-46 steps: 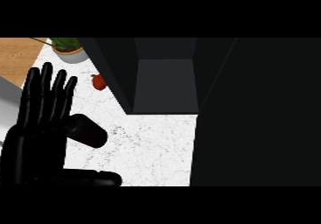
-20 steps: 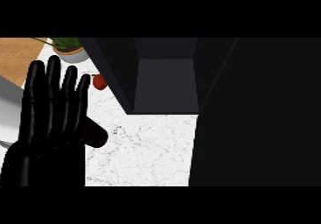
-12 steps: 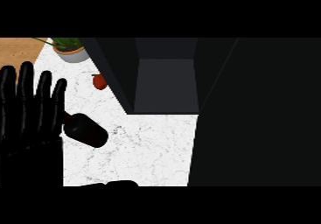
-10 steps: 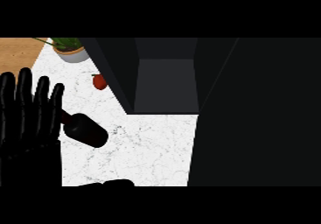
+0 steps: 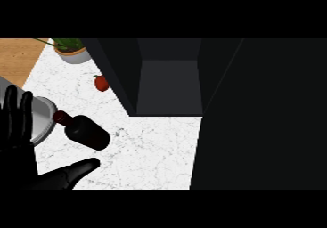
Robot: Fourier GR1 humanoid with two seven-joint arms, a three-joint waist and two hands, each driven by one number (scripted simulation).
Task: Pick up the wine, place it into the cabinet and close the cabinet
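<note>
Now the wine (image 5: 87, 131) lies on its side near the counter's (image 5: 153, 147) left edge, neck toward the upper left, just right of the left hand (image 5: 18, 133). That hand is open, fingers straight, thumb below the bottle, holding nothing. No label is readable. The cabinet (image 5: 169, 84) stands open beyond.

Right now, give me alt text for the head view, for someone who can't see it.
A dark wine bottle lies on the white marble counter, beside the open left robot hand, whose thumb reaches below it. Ahead stands a dark open cabinet, with a small red fruit, a potted plant and a grey plate at left.
</note>
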